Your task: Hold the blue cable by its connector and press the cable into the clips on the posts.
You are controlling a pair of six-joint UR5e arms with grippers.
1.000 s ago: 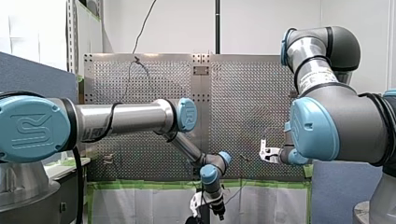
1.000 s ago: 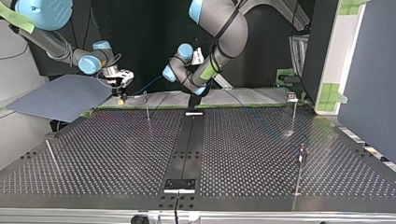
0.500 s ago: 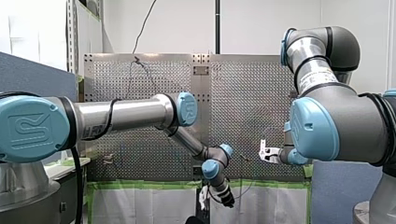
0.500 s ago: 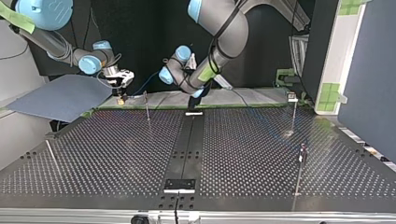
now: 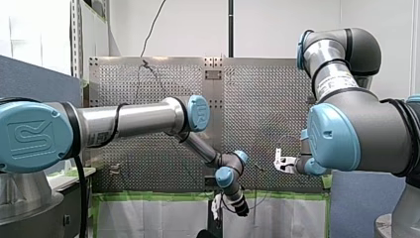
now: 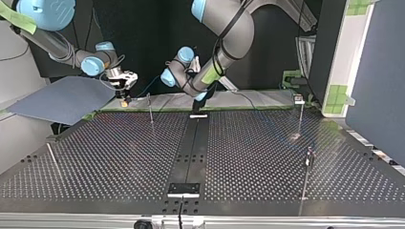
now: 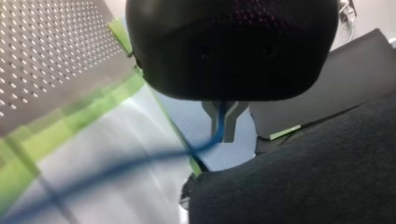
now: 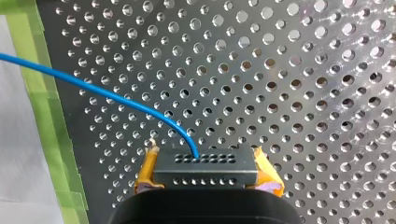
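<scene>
In the right wrist view my right gripper (image 8: 206, 174) has its yellow pads (image 8: 145, 173) shut on a black perforated connector (image 8: 205, 163). The blue cable (image 8: 116, 99) leaves the connector's top and curves off over the perforated table (image 8: 299, 79). In the left wrist view my left gripper (image 7: 223, 136) has its metal fingers shut on the blue cable (image 7: 215, 131), which trails away blurred past the green tape. In the top view my right gripper (image 6: 124, 99) hangs at the table's far left edge, next to a thin post (image 6: 150, 108). My left gripper (image 5: 241, 210) points down past the table's far edge.
Further posts stand at the top view's right: one with a clip (image 6: 299, 99) on top and another post (image 6: 308, 160) closer to the camera. A thin rod (image 6: 53, 160) leans at the left. A blue-grey panel (image 6: 62, 98) lies beside my right gripper. Green tape (image 8: 44, 116) lines the table edge.
My left gripper's fingers have closed on the blue cable. Its wrist has swung toward the front view's right and tilted. My right arm has stayed put.
</scene>
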